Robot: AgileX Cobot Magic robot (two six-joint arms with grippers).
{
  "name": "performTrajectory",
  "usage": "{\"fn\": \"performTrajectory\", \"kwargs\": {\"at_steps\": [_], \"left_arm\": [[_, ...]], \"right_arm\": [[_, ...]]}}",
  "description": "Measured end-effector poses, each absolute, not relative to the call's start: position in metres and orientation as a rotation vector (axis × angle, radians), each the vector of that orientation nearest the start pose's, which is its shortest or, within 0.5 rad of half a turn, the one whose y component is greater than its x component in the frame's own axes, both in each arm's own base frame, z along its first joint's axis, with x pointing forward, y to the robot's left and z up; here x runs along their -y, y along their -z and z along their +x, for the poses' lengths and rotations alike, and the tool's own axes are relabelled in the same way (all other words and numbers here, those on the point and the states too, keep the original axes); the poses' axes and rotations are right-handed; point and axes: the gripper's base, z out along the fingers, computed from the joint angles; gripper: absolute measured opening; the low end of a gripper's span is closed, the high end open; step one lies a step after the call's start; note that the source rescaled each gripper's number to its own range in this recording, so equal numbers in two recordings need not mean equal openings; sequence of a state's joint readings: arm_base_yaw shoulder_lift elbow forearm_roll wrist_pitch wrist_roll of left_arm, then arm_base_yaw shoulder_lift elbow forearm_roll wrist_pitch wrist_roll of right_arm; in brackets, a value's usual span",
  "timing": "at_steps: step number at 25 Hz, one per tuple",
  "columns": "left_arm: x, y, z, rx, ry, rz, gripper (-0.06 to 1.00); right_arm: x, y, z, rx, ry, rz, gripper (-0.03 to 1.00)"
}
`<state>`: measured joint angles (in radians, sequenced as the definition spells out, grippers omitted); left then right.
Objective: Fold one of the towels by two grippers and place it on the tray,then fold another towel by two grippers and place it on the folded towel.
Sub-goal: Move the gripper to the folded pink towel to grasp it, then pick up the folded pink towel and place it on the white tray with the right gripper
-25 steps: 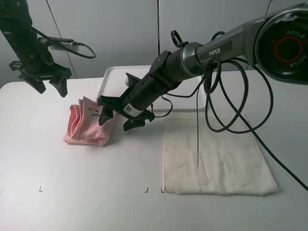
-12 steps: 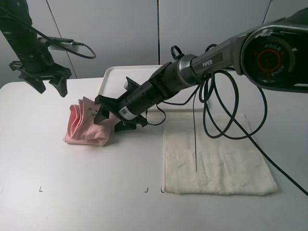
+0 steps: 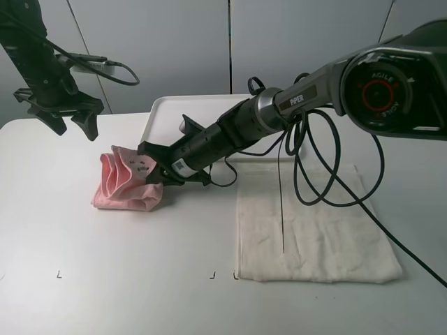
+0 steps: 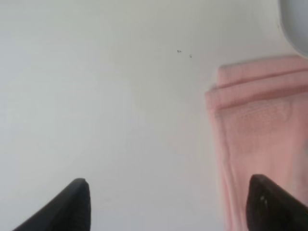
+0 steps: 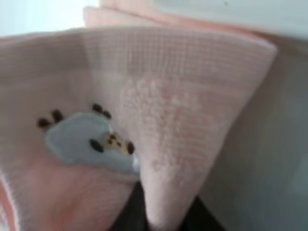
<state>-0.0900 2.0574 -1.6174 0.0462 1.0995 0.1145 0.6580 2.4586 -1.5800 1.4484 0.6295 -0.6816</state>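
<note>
The pale pink towel (image 3: 124,183) lies folded and bunched on the table, left of centre. My right gripper (image 3: 158,172) reaches across from the right and is shut on the towel's right edge. In the right wrist view the pink towel (image 5: 159,96), with a small blue patch, fills the frame, and a fold of it is pinched in my right gripper (image 5: 163,216). My left gripper (image 3: 72,127) hangs open above the table, behind and left of the pink towel (image 4: 260,130). The cream-white towel (image 3: 314,223) lies flat at the right. The white tray (image 3: 167,112) sits behind, partly hidden by the right arm.
Black cables (image 3: 314,167) loop from the right arm over the cream-white towel. Small corner marks (image 3: 59,274) sit near the table's front edge. A corner of the tray (image 4: 296,19) shows in the left wrist view.
My right gripper moved a little left and shut on the pink towel's right edge, bunching the cloth. The left gripper has not moved.
</note>
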Motion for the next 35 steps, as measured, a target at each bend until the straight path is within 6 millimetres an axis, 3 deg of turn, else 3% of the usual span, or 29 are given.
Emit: {"fn": "performTrajectory", "kwargs": {"at_steps": [3,6,9,12,20,26,35], "left_arm": [[0.034,-0.198,0.418,-3.004,-0.066,0.336,0.85],[0.034,-0.198,0.418,-3.003,-0.067,0.349,0.85],[0.034,-0.198,0.418,-3.002,-0.068,0.359,0.85],[0.034,-0.198,0.418,-3.002,-0.068,0.359,0.85],[0.034,-0.198,0.418,-3.004,-0.068,0.36,0.85],[0.034,-0.198,0.418,-3.003,-0.068,0.362,0.85],[0.034,-0.198,0.418,-3.009,-0.068,0.363,0.85]], "right_arm": [[-0.339,-0.059,0.35,-2.667,-1.336,-0.254,0.04],[-0.34,-0.082,0.353,-2.602,-1.328,-0.293,0.04],[-0.337,-0.109,0.359,-2.531,-1.243,-0.328,0.04],[-0.325,-0.123,0.371,-2.491,-1.141,-0.301,0.04],[-0.279,-0.121,0.41,-2.451,-0.957,-0.138,0.04],[-0.232,-0.12,0.44,-2.413,-0.81,-0.046,0.04],[-0.219,-0.112,0.447,-2.402,-0.673,-0.066,0.04]]}}
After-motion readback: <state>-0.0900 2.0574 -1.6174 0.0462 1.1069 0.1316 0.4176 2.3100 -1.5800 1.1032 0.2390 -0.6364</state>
